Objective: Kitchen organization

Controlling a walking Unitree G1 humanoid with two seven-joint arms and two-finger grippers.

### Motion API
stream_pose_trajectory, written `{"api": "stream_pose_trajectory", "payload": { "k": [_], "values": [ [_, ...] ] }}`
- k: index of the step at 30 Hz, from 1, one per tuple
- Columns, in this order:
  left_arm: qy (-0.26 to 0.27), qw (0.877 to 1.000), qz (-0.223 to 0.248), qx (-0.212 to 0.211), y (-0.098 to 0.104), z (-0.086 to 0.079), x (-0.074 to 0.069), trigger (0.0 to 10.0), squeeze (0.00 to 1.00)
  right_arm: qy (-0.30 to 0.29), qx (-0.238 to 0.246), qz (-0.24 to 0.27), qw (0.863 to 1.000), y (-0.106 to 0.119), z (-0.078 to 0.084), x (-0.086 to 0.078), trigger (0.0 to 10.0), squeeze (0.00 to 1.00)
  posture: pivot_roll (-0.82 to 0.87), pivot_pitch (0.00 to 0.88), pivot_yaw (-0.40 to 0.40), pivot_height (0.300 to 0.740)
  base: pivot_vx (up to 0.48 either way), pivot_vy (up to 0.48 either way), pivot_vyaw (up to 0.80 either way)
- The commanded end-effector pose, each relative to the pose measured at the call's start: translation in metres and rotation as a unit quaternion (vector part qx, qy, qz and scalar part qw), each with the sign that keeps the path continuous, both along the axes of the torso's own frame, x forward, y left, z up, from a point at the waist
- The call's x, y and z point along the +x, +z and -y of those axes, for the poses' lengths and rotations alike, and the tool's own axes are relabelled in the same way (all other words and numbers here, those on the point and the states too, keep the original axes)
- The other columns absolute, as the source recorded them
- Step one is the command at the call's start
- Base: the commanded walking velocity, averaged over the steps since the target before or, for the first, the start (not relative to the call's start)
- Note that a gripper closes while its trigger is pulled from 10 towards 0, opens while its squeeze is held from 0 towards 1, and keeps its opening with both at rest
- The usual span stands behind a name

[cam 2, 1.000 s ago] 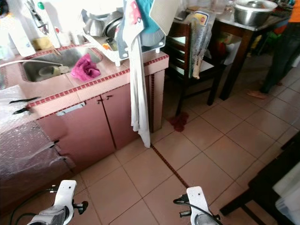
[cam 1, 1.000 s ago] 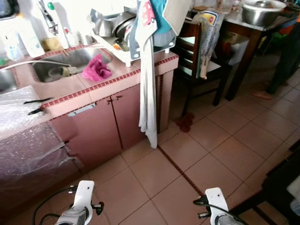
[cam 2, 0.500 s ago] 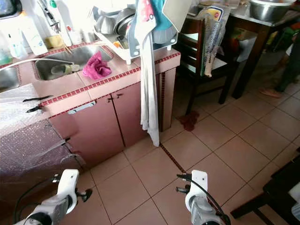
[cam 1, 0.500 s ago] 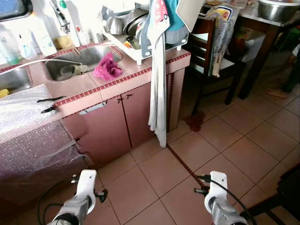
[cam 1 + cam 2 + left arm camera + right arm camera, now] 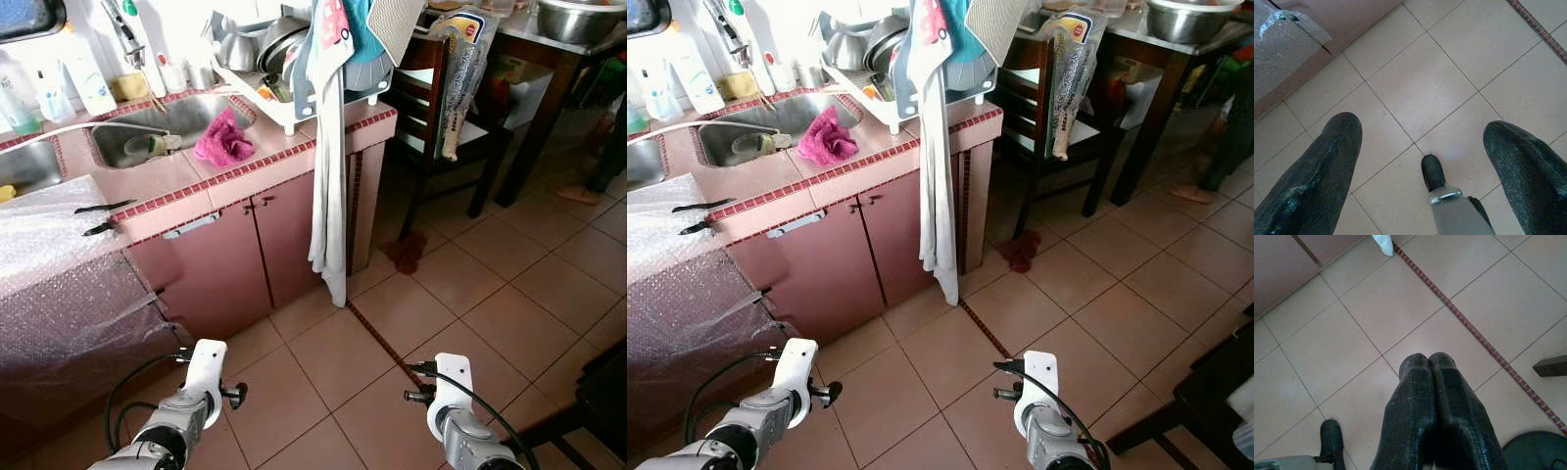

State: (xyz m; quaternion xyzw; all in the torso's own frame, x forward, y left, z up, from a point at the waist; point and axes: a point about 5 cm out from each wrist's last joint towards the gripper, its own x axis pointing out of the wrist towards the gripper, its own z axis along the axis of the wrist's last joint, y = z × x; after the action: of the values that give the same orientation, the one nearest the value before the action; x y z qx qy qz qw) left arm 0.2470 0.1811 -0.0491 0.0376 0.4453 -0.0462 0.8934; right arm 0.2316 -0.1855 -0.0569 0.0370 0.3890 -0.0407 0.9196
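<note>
At the far left, bubble wrap (image 5: 54,264) covers the left end of the pink bench (image 5: 235,181) and hangs down its front. Two dark tools (image 5: 103,217) lie at the edge of the wrap. Bottles (image 5: 83,78) stand along the back edge. Next comes the sink (image 5: 171,122), sunk in the bench top, with a tap (image 5: 127,39) behind it. A pink cloth (image 5: 223,145) lies bunched on the sink's right rim. Below it, two pink doors (image 5: 265,245) are closed.

At the right end of the bench stands a dish rack (image 5: 284,69) full of pots and plates. A long white towel (image 5: 328,186) hangs from it, down past the bench's right corner, almost to the floor (image 5: 460,294).

Low down, both arms hang over the tiled floor. The left hand (image 5: 1422,161) is released, its two black fingers (image 5: 1327,166) wide apart above the tiles. The right hand (image 5: 1430,406) is clenched on nothing, fingertips pressed together.

Right of the bench is a dark chair (image 5: 431,127) with a printed plastic bag against its back. A red rag (image 5: 405,252) lies on the floor near its legs. Further right, a dark table (image 5: 549,69) carries a metal bowl (image 5: 573,18). A person's foot (image 5: 578,196) shows by the right edge.
</note>
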Motion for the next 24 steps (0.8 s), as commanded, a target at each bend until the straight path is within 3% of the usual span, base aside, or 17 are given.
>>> {"api": "stream_pose_trajectory", "payload": {
  "k": [1,14,24],
  "values": [
    [0.006,1.0,0.001,0.004,0.0,-0.005,-0.002,10.0,0.0,0.004,-0.001,-0.013,1.0,-0.004,0.0,-0.005,10.0,0.0,0.03,0.0,0.048,0.74,0.0,0.0,0.0],
    [-0.001,1.0,-0.004,0.006,-0.003,-0.004,-0.005,10.0,0.0,0.015,-0.016,-0.032,0.999,-0.009,0.003,-0.015,10.0,0.0,0.02,0.0,0.046,0.74,0.0,0.0,0.0],
    [0.003,1.0,-0.007,0.005,-0.004,-0.006,-0.007,10.0,0.0,0.021,-0.022,-0.038,0.999,-0.011,0.004,-0.018,10.0,0.0,0.02,0.0,0.048,0.74,0.0,-0.367,0.0]
  ]
}}
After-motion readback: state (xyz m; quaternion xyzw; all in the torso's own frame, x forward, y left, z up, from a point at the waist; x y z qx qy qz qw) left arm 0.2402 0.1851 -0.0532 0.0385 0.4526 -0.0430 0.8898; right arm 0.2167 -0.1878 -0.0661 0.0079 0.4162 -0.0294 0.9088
